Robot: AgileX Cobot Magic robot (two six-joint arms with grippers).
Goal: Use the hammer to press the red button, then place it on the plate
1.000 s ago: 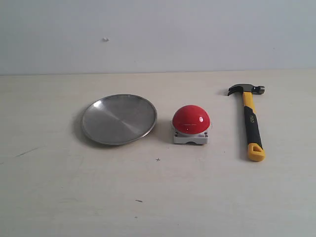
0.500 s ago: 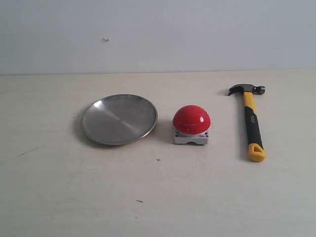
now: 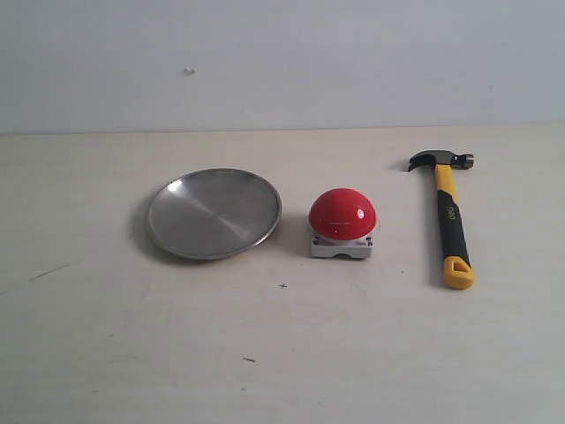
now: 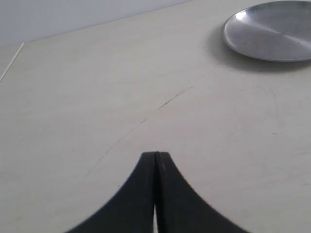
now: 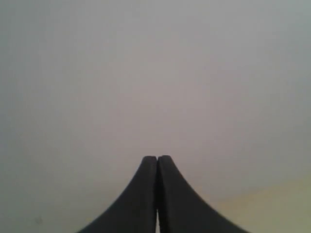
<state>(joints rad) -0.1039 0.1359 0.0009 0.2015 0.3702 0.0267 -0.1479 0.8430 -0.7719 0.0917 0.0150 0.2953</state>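
Soft, even, fairly bright light falls on the pale surface (image 3: 282, 353). Faint shadows lie left of the plate (image 3: 214, 213) and hammer (image 3: 448, 221), and a small glint sits on the button (image 3: 342, 213). The right wrist view is hazy, grey and low-contrast. The dark jaws show no detail.

Open table (image 3: 282, 353) surrounds the hammer (image 3: 448, 221), the red button (image 3: 342, 215) standing well apart; room above it seems free too

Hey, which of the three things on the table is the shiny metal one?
The plate, leftmost in the exterior view: round, brushed silver, unlike the red button and the yellow-handled hammer.
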